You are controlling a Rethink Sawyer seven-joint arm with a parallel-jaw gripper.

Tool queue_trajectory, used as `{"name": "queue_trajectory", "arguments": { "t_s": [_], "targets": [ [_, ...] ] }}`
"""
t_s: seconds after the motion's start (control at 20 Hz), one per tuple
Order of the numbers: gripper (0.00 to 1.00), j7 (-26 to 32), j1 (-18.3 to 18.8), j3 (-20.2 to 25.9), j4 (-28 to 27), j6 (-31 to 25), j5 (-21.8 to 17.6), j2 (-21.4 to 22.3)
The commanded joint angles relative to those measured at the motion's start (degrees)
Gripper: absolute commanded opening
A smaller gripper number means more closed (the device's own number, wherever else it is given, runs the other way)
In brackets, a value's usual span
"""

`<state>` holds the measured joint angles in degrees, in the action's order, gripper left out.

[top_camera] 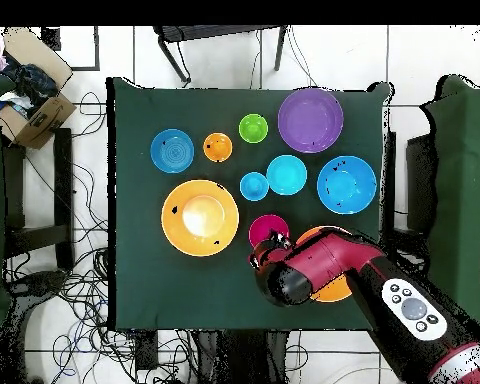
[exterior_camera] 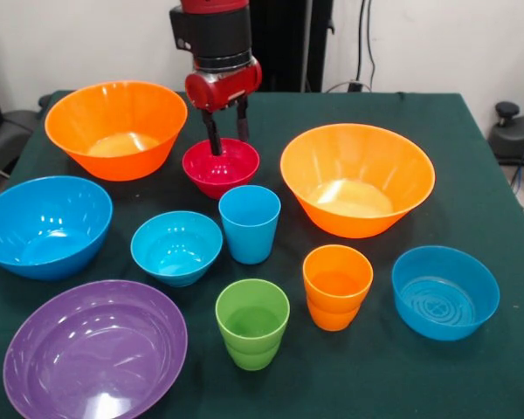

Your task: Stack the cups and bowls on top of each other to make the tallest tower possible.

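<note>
All cups and bowls stand apart and upright on the green cloth; nothing is stacked. My gripper [exterior_camera: 230, 145] is open over the small red bowl [exterior_camera: 231, 173], one finger inside it and the other behind its far rim. Large orange bowls [exterior_camera: 115, 129] [exterior_camera: 356, 179] flank it. In front are the blue cup [exterior_camera: 249, 223], green cup [exterior_camera: 252, 323] and orange cup [exterior_camera: 336, 285]. The large blue bowl [exterior_camera: 44, 225], two smaller blue bowls [exterior_camera: 175, 247] [exterior_camera: 444, 291] and purple bowl [exterior_camera: 94, 349] surround them. From overhead, the gripper [top_camera: 277, 243] covers the red bowl's [top_camera: 264, 228] edge.
The table [exterior_camera: 472, 175] is covered in dark green cloth, with its edges close to the outer bowls. In the overhead view my arm [top_camera: 384, 290] hides most of one orange bowl [top_camera: 334, 293]. A cardboard box [top_camera: 34, 115] and cables lie on the floor beside the table.
</note>
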<state>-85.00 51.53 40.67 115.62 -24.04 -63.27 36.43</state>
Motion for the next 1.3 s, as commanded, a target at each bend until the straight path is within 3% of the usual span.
{"name": "queue_trajectory", "arguments": {
  "t_s": [0.05, 0.5, 1.3],
  "targets": [
    [1.00, 21.2, 0.2, 4.5, 2.6, -9.4, 1.8, 1.7],
    [1.00, 20.7, 1.4, 6.5, 3.0, -10.1, 1.0, 1.5],
    [1.00, 17.4, -0.6, 4.5, 4.1, -7.8, -4.2, -0.1]
  ]
}}
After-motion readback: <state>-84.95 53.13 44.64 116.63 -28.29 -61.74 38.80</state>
